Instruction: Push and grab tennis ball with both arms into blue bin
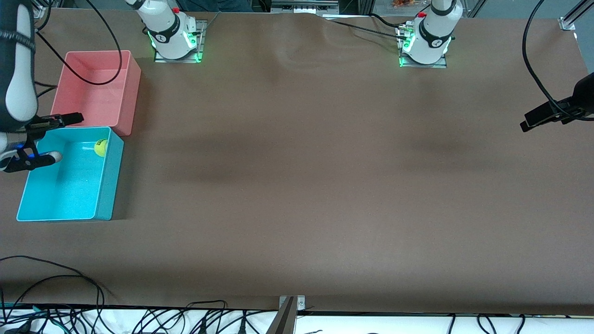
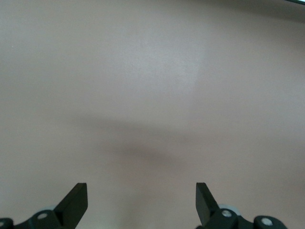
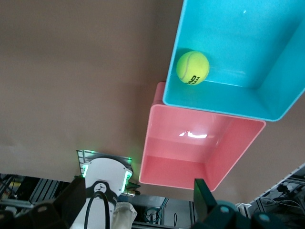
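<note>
The tennis ball [image 1: 100,147] lies inside the blue bin [image 1: 109,185], in the corner next to the pink bin. It also shows in the right wrist view [image 3: 192,67], resting on the blue bin's floor [image 3: 248,38]. My right gripper [image 1: 56,139] hangs open and empty over the blue bin's end nearest the pink bin; its jaws [image 3: 140,200] stand wide apart. My left gripper [image 1: 529,121] is raised over bare table at the left arm's end. It is open and empty, and in the left wrist view [image 2: 141,200] only brown tabletop lies below it.
A pink bin [image 1: 132,93] stands against the blue bin, farther from the front camera; it is empty [image 3: 190,157]. The right arm's base [image 3: 106,176] stands close by it. Cables run along the table's near edge [image 1: 139,320] and over the pink bin.
</note>
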